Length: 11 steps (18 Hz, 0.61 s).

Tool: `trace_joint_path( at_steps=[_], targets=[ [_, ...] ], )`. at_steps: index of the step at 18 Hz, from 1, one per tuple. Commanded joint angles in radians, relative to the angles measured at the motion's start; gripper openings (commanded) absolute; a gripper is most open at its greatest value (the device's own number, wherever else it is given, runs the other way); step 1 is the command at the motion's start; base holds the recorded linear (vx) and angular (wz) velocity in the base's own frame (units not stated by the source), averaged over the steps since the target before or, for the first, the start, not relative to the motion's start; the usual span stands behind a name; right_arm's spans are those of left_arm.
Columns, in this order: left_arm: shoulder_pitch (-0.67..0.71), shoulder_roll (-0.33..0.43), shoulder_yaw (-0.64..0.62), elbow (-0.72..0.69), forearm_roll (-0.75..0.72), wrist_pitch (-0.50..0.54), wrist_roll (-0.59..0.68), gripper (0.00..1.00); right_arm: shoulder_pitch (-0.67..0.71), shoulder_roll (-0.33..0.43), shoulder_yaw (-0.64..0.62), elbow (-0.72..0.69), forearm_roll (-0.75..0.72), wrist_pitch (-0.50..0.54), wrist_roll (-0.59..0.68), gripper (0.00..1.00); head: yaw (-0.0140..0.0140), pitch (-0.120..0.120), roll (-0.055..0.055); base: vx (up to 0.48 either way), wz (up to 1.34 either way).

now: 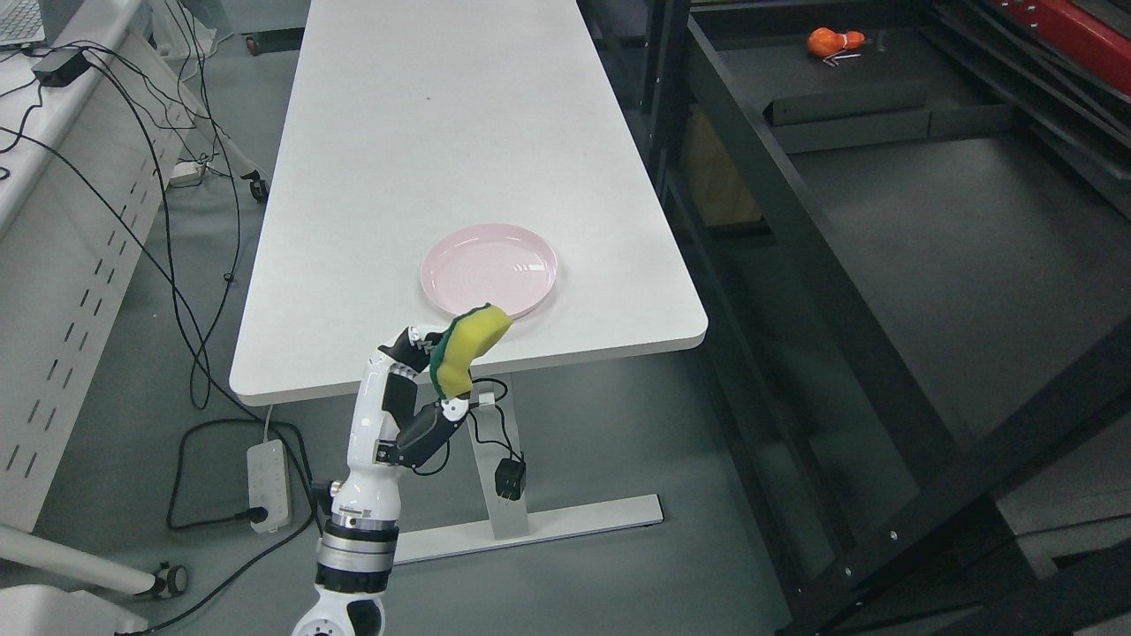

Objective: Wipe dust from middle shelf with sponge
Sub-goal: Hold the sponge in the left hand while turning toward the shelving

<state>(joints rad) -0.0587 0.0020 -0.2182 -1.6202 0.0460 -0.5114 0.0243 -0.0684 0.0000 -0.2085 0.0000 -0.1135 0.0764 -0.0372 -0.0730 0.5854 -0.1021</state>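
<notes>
A yellow sponge with a green scouring side [468,346] is bent between the fingers of my left hand [439,367], which is shut on it. The hand rises from the bottom edge and hovers at the near edge of the white table [424,159], just in front of a pink plate [489,268]. The dark metal shelf [954,238] fills the right side, well to the right of the hand. My right arm does not show.
An orange object [834,41] lies at the far end of the shelf board. A black shelf frame beam [963,486] crosses the lower right. A power strip [268,485] and cables lie on the floor at left, beside a white cabinet [71,291].
</notes>
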Motion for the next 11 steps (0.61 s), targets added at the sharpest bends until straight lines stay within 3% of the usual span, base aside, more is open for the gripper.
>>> trace_joint_path(
  at_steps=[1, 7, 11],
  targets=[
    [0.03, 0.015, -0.052, -0.027, 0.0, 0.016, -0.027, 0.01, 0.001, -0.017, 0.0, -0.017, 0.0, 0.0, 0.0, 1.0, 0.0, 0.0, 0.0, -0.249, 0.14],
    [0.03, 0.015, -0.089, -0.041, -0.003, 0.02, -0.027, 0.01, 0.001, -0.017, 0.001, -0.017, 0.0, 0.0, 0.0, 1.0, 0.0, 0.0, 0.0, -0.258, 0.04],
    [0.028, 0.015, -0.09, -0.041, -0.005, 0.02, -0.027, 0.01, 0.001, -0.017, 0.001, -0.017, 0.0, 0.0, 0.0, 1.0, 0.0, 0.0, 0.0, -0.252, -0.35]
  ],
)
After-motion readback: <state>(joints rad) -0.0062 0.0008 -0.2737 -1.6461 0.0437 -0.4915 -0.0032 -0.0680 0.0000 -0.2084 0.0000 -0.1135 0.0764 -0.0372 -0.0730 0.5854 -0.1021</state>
